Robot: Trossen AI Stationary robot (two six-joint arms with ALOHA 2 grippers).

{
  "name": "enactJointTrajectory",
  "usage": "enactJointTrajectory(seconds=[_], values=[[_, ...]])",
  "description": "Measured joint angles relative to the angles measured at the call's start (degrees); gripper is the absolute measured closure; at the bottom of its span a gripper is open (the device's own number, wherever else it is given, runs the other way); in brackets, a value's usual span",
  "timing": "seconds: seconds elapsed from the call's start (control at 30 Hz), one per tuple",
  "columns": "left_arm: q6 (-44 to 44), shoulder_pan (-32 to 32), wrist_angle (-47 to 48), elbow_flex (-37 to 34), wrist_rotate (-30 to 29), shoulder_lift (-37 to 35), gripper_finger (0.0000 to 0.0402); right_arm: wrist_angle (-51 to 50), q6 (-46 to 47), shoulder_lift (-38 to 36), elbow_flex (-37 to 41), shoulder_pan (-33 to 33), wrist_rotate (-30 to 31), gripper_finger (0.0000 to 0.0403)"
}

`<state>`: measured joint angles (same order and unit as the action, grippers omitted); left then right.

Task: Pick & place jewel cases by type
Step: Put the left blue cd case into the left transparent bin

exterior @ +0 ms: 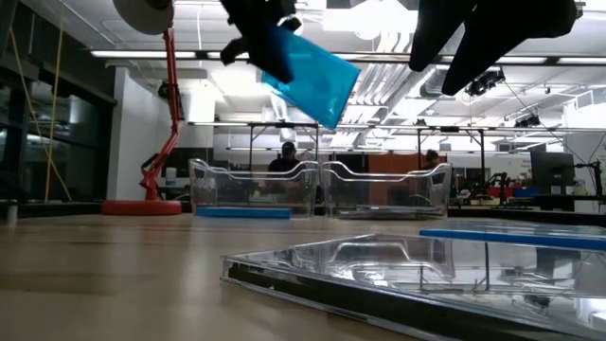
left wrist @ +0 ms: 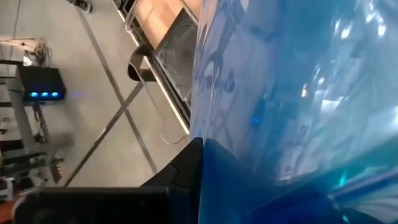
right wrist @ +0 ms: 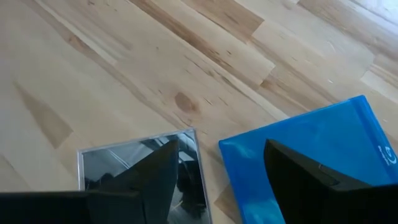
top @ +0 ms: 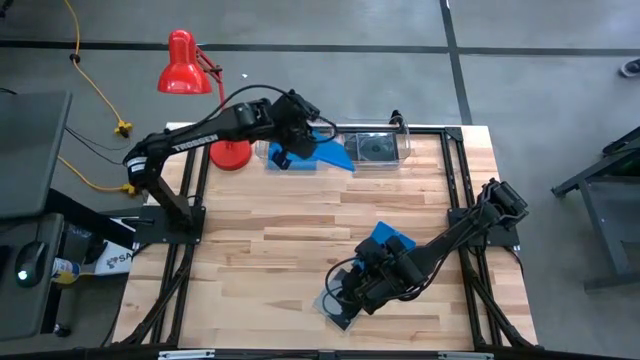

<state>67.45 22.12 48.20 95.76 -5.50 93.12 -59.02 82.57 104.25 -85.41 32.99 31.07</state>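
The left arm reaches across the table's far side, its left gripper [top: 290,140] raised above the surface with the 2 fingers clamped on a blue jewel case [top: 325,152], which hangs tilted. The right arm stretches in from the right edge toward the near middle, its right gripper [top: 362,285] low over the table with fingers partly open, holding nothing.

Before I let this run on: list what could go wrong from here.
1. The left gripper holds a blue case tilted, high above the bins; it may slip or land off the bin.
2. The right gripper, open, straddles a clear case and another blue case; it might catch both.
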Motion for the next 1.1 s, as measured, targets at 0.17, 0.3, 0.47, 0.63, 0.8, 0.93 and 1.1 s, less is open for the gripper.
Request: enactJointTrajectory(seconds=[0.17, 0.3, 0.47, 0.63, 0.8, 0.93, 1.1], values=[[0.34, 5.92, -2.60, -2.47, 4.93, -1.61, 0.0335, -0.45, 1.42, 0.00, 0.00, 0.00, -0.10, 0.0183], [1.53, 11.63, -4.15, -5.11, 9.65, -4.10, 0.0335, -0.66, 1.44, 0.00, 0.00, -0.73, 0.15, 0.0183], [3.04, 18.26, -9.23, -11.72, 14.81, -6.94, 0.0335, -0.29, 1.45, 0.00, 0.00, -2.38, 0.11, 0.0183], [5.98, 21.65, -13.29, -17.53, 17.83, -7.88, 0.0335, 0.19, 1.44, 0.00, 0.00, -3.61, -0.10, 0.0183], [9.63, 22.55, -18.81, -23.27, 17.82, -7.87, 0.0335, 0.32, 1.45, 0.00, 0.00, -5.01, -2.11, 0.0183], [13.21, 22.50, -23.76, -27.27, 16.70, -7.85, 0.0335, 0.71, 1.85, 0.00, 0.00, -5.72, -2.60, 0.0183], [17.88, 22.50, -31.45, -31.73, 16.47, -7.80, 0.0335, 0.71, 2.49, 0.00, 0.00, -6.05, -2.66, 0.0183]])
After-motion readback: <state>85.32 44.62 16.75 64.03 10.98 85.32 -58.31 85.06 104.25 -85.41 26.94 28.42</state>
